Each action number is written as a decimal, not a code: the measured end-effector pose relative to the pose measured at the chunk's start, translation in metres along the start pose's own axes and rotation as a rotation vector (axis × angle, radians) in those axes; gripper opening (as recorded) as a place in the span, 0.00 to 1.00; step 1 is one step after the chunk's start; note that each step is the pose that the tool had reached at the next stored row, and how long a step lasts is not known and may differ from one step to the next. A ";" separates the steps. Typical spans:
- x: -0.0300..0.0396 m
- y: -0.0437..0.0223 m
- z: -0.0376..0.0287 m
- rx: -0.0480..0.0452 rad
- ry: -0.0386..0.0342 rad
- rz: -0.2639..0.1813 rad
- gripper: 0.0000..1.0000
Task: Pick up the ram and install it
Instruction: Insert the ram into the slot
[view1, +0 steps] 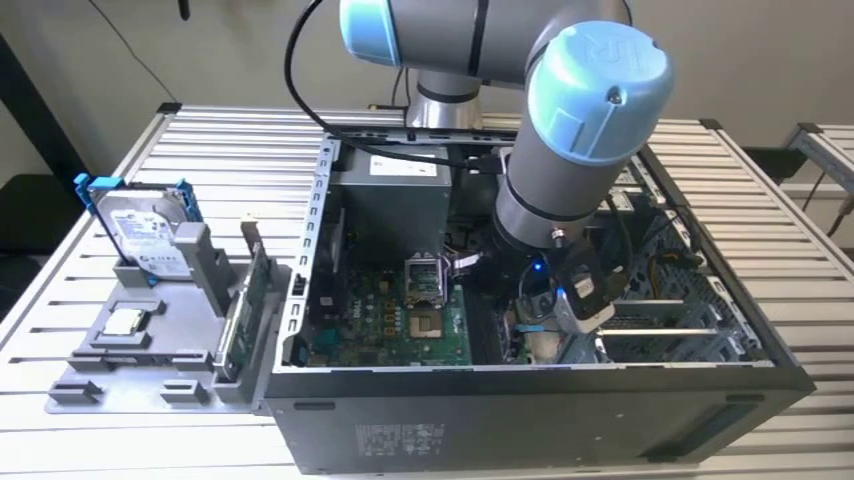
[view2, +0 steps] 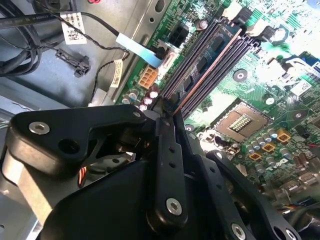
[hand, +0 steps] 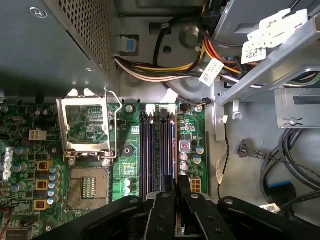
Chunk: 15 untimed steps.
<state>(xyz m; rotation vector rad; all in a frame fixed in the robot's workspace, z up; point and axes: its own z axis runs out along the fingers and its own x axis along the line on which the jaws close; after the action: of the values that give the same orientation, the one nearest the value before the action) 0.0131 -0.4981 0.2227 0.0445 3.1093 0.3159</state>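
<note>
The ram (hand: 174, 150) shows edge-on as a thin dark strip with a copper-coloured line. It runs among the black memory slots (hand: 152, 150) on the green motherboard. My gripper (hand: 176, 186) is shut on its near end, black fingers pressed to both faces. In the second wrist view the ram (view2: 207, 75) stretches away from the gripper (view2: 167, 112) between the slots (view2: 227, 70). I cannot tell whether it is seated or just above the slot. In the exterior view the gripper (view1: 561, 315) is deep inside the open computer case (view1: 534, 420).
An open processor socket (hand: 87, 187) with its raised metal frame (hand: 87, 125) lies beside the slots. A cable bundle (hand: 165, 65) and a metal drive cage (hand: 260, 65) crowd the far end. Outside the case, a grey tray (view1: 134, 350) holds a hard drive (view1: 140, 235) and a green card (view1: 247, 300).
</note>
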 end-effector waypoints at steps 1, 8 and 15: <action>0.0000 0.0001 -0.0001 0.0005 0.0002 0.000 0.15; -0.0003 0.0042 -0.0197 0.0023 0.0001 0.000 0.15; -0.0001 0.0124 -0.0204 0.0585 -0.0015 -0.001 0.15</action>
<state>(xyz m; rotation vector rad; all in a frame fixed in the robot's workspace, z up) 0.0131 -0.4901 0.2451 0.0437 3.1164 0.2247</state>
